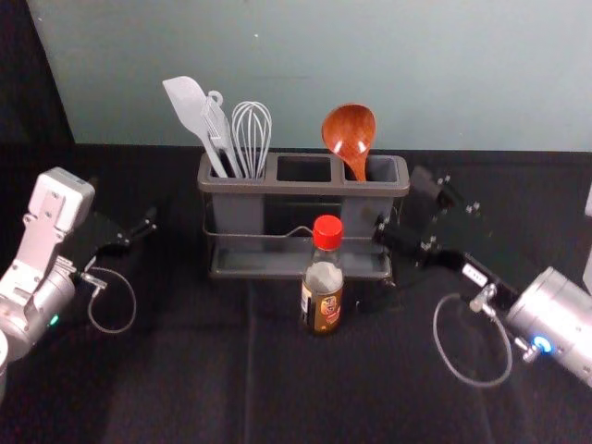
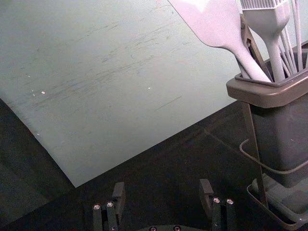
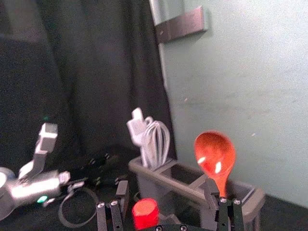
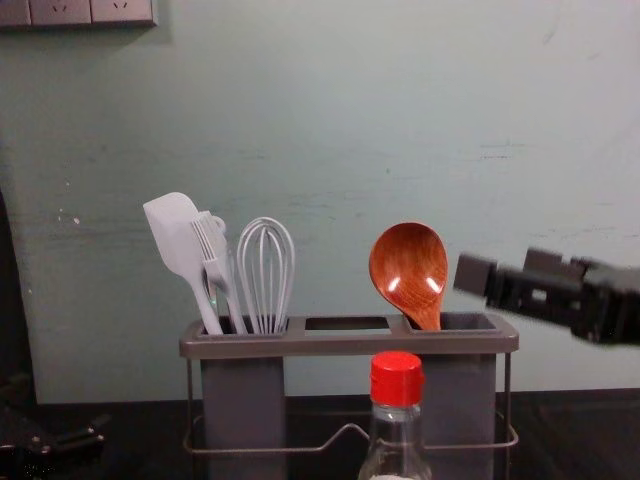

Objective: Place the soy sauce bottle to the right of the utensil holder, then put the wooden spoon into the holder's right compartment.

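1. Count: 1 holder point(image 1: 305, 188), 3 compartments; 1 bottle point(image 1: 324, 308), upright, in front of holder, right of its middle; 1 spoon point(image 1: 350, 131), bowl up in right compartment. Left compartment: 1 spatula point(image 4: 175, 230), 1 brush point(image 4: 213, 248), 1 whisk point(image 4: 266, 275). Middle one empty.
2. Right gripper point(image 1: 400, 203): by holder's right end, jaws wide apart, holding nothing. Left gripper point(image 1: 139, 224): well left of holder, same state.
3. Black cloth point(image 1: 185, 370) underneath, grey-green wall point(image 1: 370, 55) behind, black curtain point(image 3: 120, 72) at left.
4. Spoon's lower handle hidden in holder. Bottle's base cut off in chest view, as is socket panel point(image 4: 120, 10). Brownish strip point(image 2: 251, 43) behind spatula: can't identify.
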